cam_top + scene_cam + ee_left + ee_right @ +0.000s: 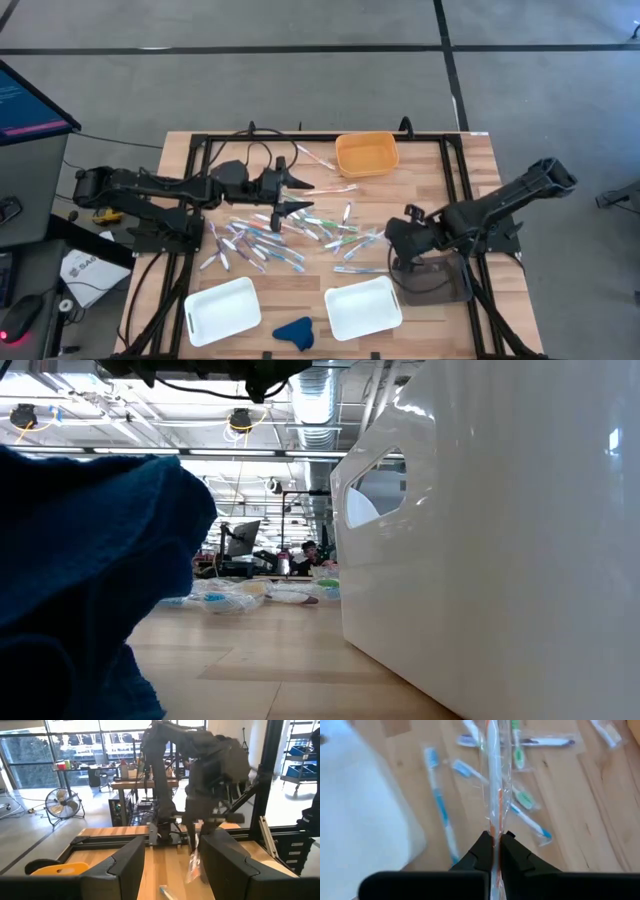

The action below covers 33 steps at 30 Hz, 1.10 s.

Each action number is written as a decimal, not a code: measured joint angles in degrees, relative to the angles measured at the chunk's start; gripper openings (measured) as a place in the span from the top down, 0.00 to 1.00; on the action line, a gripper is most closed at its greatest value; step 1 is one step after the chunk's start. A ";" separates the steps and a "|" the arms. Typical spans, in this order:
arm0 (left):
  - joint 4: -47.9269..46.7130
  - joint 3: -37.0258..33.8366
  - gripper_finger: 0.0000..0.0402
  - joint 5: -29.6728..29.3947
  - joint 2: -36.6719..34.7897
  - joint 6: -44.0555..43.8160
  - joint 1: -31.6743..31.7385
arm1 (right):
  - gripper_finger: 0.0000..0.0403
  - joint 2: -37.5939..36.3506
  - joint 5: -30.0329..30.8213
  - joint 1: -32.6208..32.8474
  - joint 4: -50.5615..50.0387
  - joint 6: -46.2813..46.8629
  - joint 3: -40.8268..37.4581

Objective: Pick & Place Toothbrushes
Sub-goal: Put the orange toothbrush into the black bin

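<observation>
The right gripper is clamped on a wrapped orange toothbrush, whose long axis runs straight out from the fingertips, over the wooden table beside the right white tray. That tray and the left white tray near the front edge look empty, with a blue cloth lump between them. The other toothbrushes lie scattered mid-table at every angle. Over them hangs the left gripper, jaws apart, holding nothing. Farther back sits an orange bin; it is empty. No legible writing.
</observation>
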 joint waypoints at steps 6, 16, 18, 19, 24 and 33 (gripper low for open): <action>0.31 0.00 0.53 0.00 0.00 0.00 -0.96 | 0.96 -0.01 0.53 8.01 -7.84 5.82 3.24; 0.47 0.00 0.53 0.00 0.00 -0.02 -0.98 | 0.95 0.00 0.45 26.77 -19.37 28.59 3.23; 0.65 0.00 0.53 0.00 0.00 -0.05 -1.00 | 0.96 0.00 0.89 29.72 -19.23 33.05 3.23; 0.73 0.00 0.53 -0.02 0.00 -0.07 -1.14 | 0.97 0.02 1.35 30.99 -19.14 35.91 3.23; 1.25 0.00 0.53 0.00 0.00 -0.07 -2.10 | 0.98 2.03 1.99 34.70 -19.22 46.31 3.19; 1.67 0.00 0.53 0.00 0.00 -0.07 -2.30 | 0.96 9.32 1.75 37.23 -18.96 46.46 3.14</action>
